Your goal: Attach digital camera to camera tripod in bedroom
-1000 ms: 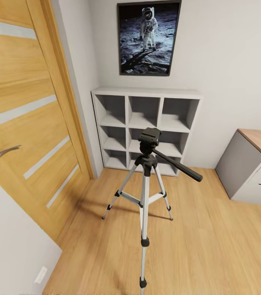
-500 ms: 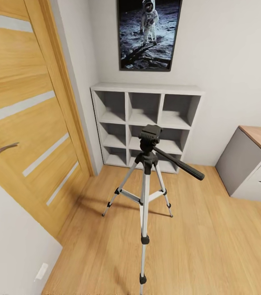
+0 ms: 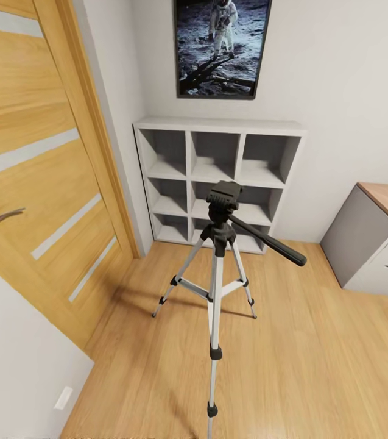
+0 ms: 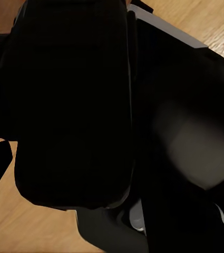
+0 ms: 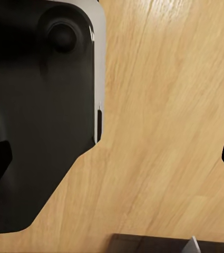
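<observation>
Before the white cube shelf (image 3: 218,177), a silver-legged black-headed camera tripod (image 3: 217,286) stood ready for mounting; neither claw's state could be told.

Light: bright, even | shadows: soft, under camera tripod (image 3: 216,286) | wide-angle bend at edges | left wrist view: dark, blurred

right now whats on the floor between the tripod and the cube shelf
Nothing: in the head view, bare wood floor runs from the camera tripod back to the white cube shelf, crossed only by the tripod's rear legs.
</observation>
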You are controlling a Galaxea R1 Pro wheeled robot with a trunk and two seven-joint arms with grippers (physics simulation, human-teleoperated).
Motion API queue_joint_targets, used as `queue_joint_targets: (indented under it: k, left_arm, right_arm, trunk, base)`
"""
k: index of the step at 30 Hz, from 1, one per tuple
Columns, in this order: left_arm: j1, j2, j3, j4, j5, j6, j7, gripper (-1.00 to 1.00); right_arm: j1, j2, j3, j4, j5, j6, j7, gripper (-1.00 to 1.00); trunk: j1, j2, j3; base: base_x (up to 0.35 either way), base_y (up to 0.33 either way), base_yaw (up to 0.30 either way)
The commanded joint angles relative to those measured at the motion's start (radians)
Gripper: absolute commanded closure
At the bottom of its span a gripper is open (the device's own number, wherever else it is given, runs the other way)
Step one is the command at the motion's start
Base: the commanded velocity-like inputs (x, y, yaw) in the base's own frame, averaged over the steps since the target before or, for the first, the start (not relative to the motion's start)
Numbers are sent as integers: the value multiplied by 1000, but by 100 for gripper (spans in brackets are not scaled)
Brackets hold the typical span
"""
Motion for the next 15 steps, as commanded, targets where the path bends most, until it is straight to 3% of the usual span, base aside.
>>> queue_joint_targets:
  k: [1, 15]
  left_arm:
    - [-1, 0, -9, 0, 4, 0, 2, 100]
    - [0, 0, -9, 0, 4, 0, 2, 100]
  right_arm:
    - [-1, 0, -3, 3, 6, -2, 3, -100]
    - [-1, 0, -3, 3, 6, -2, 3, -100]
  trunk:
    - [0, -2, -3]
    - [0, -2, -26]
  base:
    - [0, 0, 0]
    - [0, 0, 0]
